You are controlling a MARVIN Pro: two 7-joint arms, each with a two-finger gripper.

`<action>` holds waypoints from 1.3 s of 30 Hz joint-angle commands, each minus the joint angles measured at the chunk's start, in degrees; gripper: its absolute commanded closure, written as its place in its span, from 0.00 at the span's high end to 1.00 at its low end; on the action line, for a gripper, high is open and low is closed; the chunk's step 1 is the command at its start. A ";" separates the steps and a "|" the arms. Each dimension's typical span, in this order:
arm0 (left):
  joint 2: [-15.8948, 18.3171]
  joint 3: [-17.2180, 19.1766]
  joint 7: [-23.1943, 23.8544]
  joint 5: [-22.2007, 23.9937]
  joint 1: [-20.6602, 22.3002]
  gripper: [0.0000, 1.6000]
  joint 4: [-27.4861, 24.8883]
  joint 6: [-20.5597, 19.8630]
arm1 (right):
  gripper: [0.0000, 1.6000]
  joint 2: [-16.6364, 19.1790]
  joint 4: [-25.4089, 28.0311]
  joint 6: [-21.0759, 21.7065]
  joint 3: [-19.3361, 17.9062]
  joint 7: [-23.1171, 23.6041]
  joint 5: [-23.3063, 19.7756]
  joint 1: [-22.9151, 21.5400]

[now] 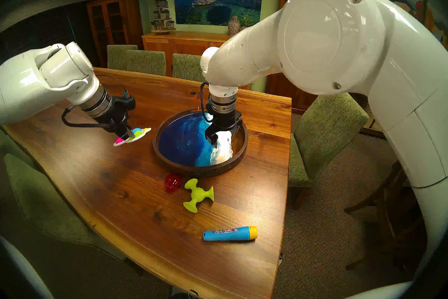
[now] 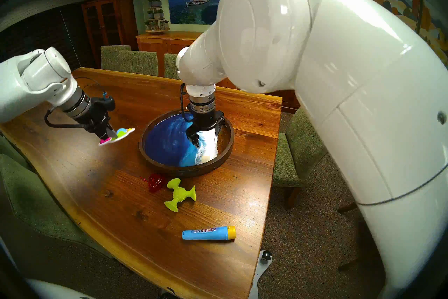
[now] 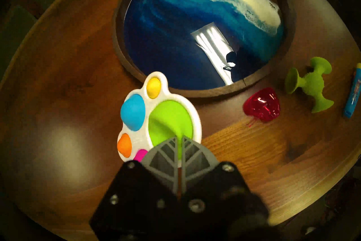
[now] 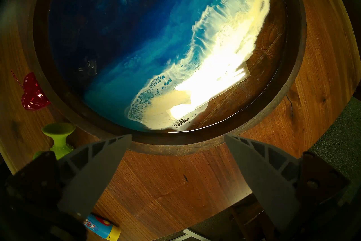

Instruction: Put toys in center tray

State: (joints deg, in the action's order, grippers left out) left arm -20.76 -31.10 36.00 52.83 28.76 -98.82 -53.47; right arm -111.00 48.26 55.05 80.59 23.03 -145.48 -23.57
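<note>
Left claw [image 3: 180,138] pinches the white paw-shaped pad with coloured bubbles [image 3: 156,115] above the counter [image 1: 121,194], beside the round dark-rimmed ocean-wave tray [image 1: 169,162]. Carry level over the rim; release low, probably clear of the spread right claw [image 1: 224,137].

Both head views look down from above the near table [image 1: 121,194] edge, covering its whole top with slight lateral offset. The left wrist view looks obliquely down at the tray [image 3: 117,43]; the right wrist view faces straight down, close over the tray, which all views share.
</note>
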 commanded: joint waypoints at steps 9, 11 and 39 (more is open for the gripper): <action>-12.16 7.04 -5.11 1.47 -7.73 0.00 3.62 4.52 | 1.00 0.19 -0.96 -0.08 -0.13 0.01 -0.06 -1.55; -13.36 7.75 -5.87 1.75 -9.24 0.00 4.16 5.31 | 1.00 0.19 -0.96 -0.09 -0.13 0.00 -0.06 -1.54; -31.30 12.23 -11.11 4.25 -26.01 0.00 23.77 8.75 | 1.00 0.23 -0.98 -0.05 -0.22 0.04 -0.06 -1.67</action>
State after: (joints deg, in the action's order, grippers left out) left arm -46.47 -20.30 23.20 56.76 2.56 -80.64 -43.66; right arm -111.00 48.29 55.05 80.55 22.91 -145.49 -23.52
